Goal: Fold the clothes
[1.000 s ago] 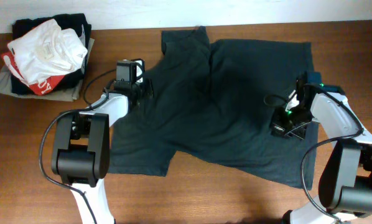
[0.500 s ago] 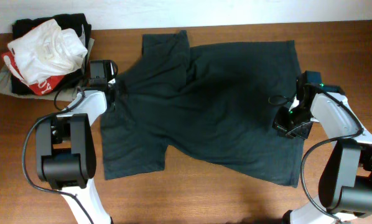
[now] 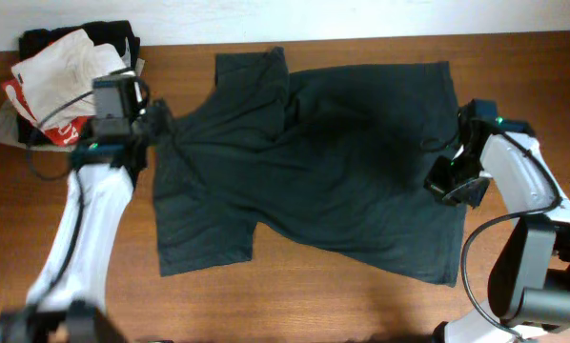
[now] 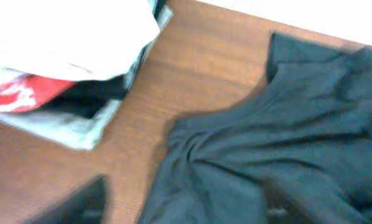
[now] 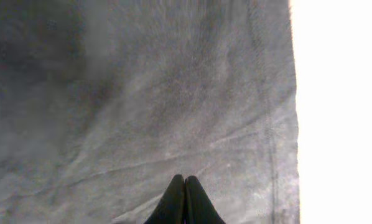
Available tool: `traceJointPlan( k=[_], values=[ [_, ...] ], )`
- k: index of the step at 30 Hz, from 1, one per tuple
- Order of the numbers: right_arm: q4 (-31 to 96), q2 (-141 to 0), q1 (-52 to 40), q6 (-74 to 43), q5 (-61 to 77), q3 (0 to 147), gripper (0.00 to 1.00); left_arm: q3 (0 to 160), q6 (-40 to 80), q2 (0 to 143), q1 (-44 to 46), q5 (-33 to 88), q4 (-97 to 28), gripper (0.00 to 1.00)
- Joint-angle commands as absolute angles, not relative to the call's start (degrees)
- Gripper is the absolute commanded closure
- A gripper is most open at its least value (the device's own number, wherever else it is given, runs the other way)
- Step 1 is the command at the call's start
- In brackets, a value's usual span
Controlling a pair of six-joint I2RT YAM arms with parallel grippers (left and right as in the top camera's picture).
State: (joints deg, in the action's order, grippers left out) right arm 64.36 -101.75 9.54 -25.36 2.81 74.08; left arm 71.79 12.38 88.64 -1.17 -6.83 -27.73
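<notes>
A dark green T-shirt (image 3: 314,162) lies spread on the wooden table (image 3: 75,248), with one sleeve pointing to the back left and creases near its left side. My left gripper (image 3: 157,118) hovers at the shirt's left shoulder edge. In the left wrist view the gripper (image 4: 186,208) is open, its blurred fingers wide apart over the bunched cloth (image 4: 267,143), holding nothing. My right gripper (image 3: 447,187) hovers just above the shirt's right edge. Its fingertips (image 5: 185,186) are pressed together over the flat fabric (image 5: 142,93), and no fold shows between them.
A pile of other clothes (image 3: 66,81), white, red, black and grey, sits at the back left corner, close to my left arm, and also fills the left wrist view's upper left (image 4: 61,56). Bare wood runs along the table's front edge.
My left gripper dragged the shirt to the left, then let go and opened, and its arm swung outward. The right gripper stayed shut and shifted slightly right.
</notes>
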Motion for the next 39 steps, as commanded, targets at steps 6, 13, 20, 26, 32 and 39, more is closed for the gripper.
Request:
traceJointPlan(
  k=[6,13,20,26,32,39],
  values=[
    [69.5,-101.4,9.0,-15.9,15.6,81.8,0.01,71.7,11.9,76.5,-1.6,-2.1,-46.4,0.01],
    [73.4,-99.3,9.0,-16.4,17.8,81.8,0.01,71.7,11.9,76.3,-1.6,3.3,-55.6,0.01],
    [80.3,-89.2,9.0,-19.5,11.3,81.0,0.01,71.1,17.9,74.6,-1.6,2.2,-70.4,0.01],
    [81.1,-82.3,9.0,-20.2,10.3,73.8,0.01,61.8,20.3,74.6,-1.6,3.6,-71.2,0.01],
    [80.1,-81.8,9.0,-20.2,10.3,70.1,0.01,53.2,24.4,74.7,-4.9,-2.1,-62.7,0.01],
    [77.2,-81.8,9.0,-20.0,10.3,67.9,0.01,47.9,22.7,74.7,-15.5,-1.4,-58.2,0.02]
  ],
)
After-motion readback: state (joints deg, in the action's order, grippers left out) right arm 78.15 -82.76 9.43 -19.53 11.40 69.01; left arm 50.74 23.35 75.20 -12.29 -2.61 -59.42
